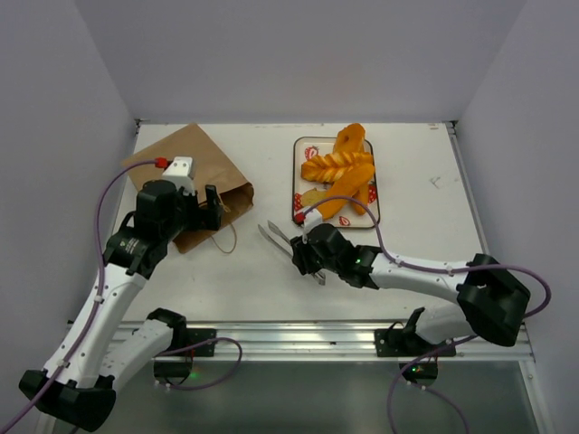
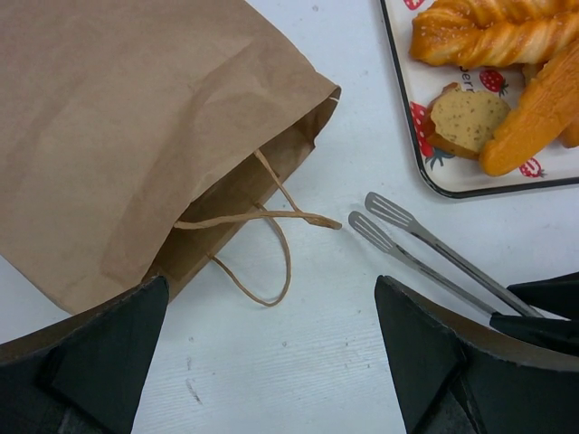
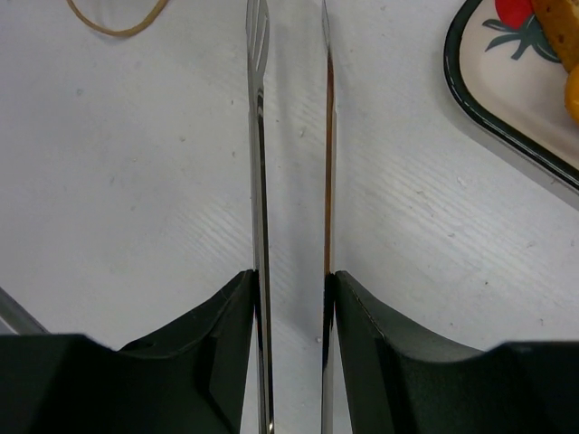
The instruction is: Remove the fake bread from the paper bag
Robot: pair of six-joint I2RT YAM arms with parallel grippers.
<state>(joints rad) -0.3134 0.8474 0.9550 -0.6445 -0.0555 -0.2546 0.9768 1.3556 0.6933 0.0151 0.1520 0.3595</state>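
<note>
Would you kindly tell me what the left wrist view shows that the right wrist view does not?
Only the left wrist view shows the brown kraft paper bag lying open-mouthed, the glossy braided toy loaf and a paler bread slice. Only the right wrist view shows plainly how the right gripper's fingers clamp both arms of the metal tongs. Both show the tongs, the strawberry-print tray and a twisted paper handle loop.
</note>
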